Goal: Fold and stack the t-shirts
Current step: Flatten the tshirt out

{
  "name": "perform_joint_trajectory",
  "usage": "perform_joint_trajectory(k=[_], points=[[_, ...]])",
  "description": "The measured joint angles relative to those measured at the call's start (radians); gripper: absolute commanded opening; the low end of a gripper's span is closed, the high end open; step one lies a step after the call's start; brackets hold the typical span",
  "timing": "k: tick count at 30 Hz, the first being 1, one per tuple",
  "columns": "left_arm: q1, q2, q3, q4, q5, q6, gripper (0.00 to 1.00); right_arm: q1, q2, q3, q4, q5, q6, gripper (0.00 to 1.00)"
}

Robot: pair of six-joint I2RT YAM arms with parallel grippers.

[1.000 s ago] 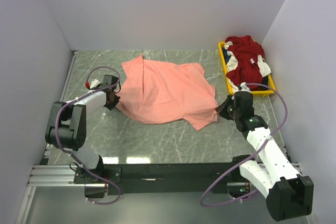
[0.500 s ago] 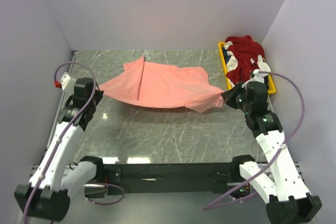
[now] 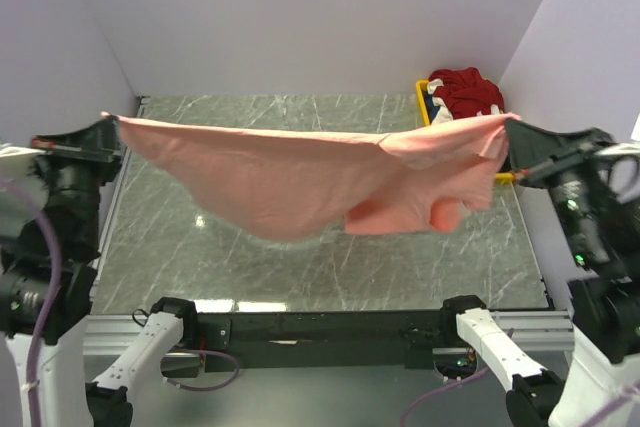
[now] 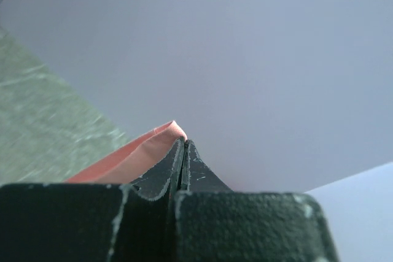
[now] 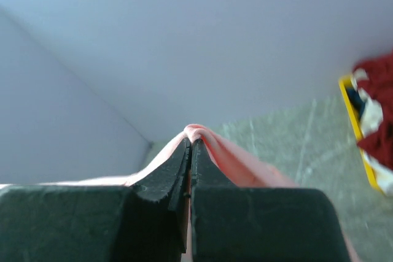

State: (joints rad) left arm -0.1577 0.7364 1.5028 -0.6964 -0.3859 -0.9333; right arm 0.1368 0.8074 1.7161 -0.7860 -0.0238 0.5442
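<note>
The left pincer (image 4: 183, 146) is clamped shut on a thin fold of the pink shirt (image 3: 290, 182), with only a small tip of cloth showing past its tips. The right pincer (image 5: 190, 144) is closed the same way on another edge of that shirt. Both bites look shallow, so the first risk is plain: if the arms draw further apart, the cloth could slide out of one grip and the whole shirt would swing down from the other.

Between the two pincers the shirt hangs in the air across the width of the table (image 3: 250, 267). Its top edge is nearly taut and its middle sags low. Toward the right side a sleeve and a bunched flap dangle below the rest. If the shirt is laid down like this, that bunch will probably land doubled under and leave a crooked fold. Lowering one side faster than the other would make it worse.

The right-held corner is close to the yellow tray (image 3: 421, 97), where the dark red shirt (image 3: 465, 92) lies heaped. A swing to the far right could drag pink cloth over the tray rim or snag the heap.
</note>
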Motion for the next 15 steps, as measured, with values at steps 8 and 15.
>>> perform_joint_trajectory(k=[8,15], points=[[0.000,0.075,0.124,0.072,0.007,0.046,0.00,0.000,0.018,0.114,0.055,-0.024,-0.006,0.00],[0.008,0.323,0.092,0.244,-0.014,0.108,0.00,0.000,0.223,0.020,0.258,-0.076,0.008,0.00]])
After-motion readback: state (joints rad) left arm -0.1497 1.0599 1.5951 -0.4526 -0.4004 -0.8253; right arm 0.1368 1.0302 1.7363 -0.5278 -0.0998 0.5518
